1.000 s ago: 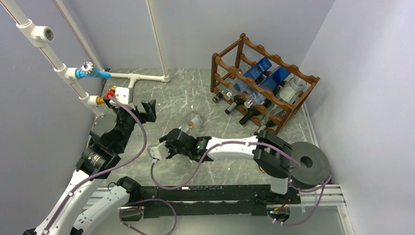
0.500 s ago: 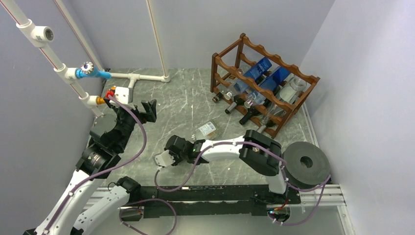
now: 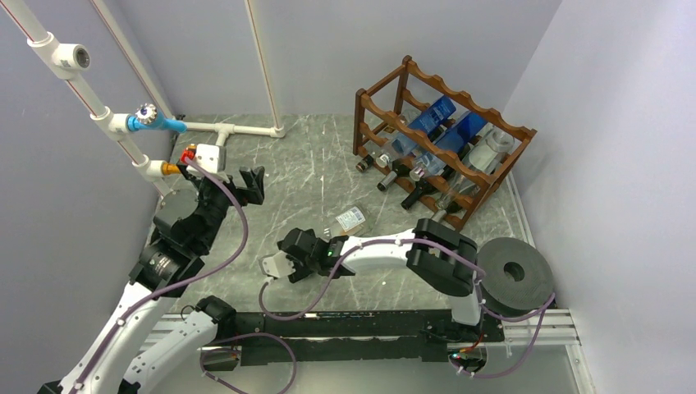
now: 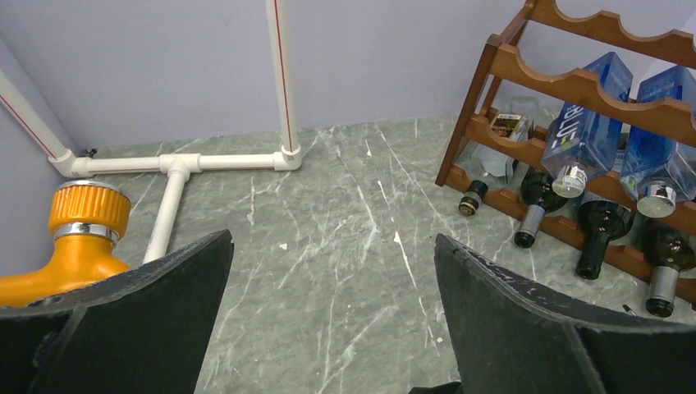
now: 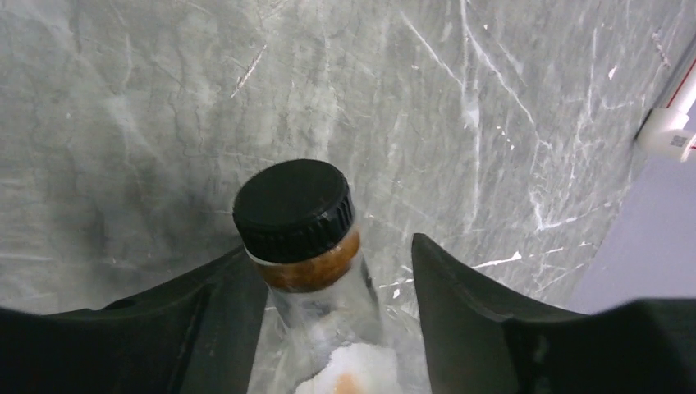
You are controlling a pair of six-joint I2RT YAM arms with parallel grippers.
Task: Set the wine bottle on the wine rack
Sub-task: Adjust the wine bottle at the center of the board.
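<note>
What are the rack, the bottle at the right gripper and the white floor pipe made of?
Wine rack: wood, dark reddish-brown stain, slight sheen.
Wine bottle: clear, glass or plastic, cannot tell; cap black, matte, likely plastic.
Pipe: white, smooth, tee and elbow fittings, probably PVC.

Grey-green marble tabletop (image 3: pixel 304 164), white veins all across, evenly lit. Pale lavender walls (image 3: pixel 328 49) close in on the far, left and right edges. White pipes (image 3: pixel 261 66) climb from the far edge, and over by the left edge sit a blue fitting (image 3: pixel 160 123) and an orange fitting (image 4: pixel 82 217).
</note>
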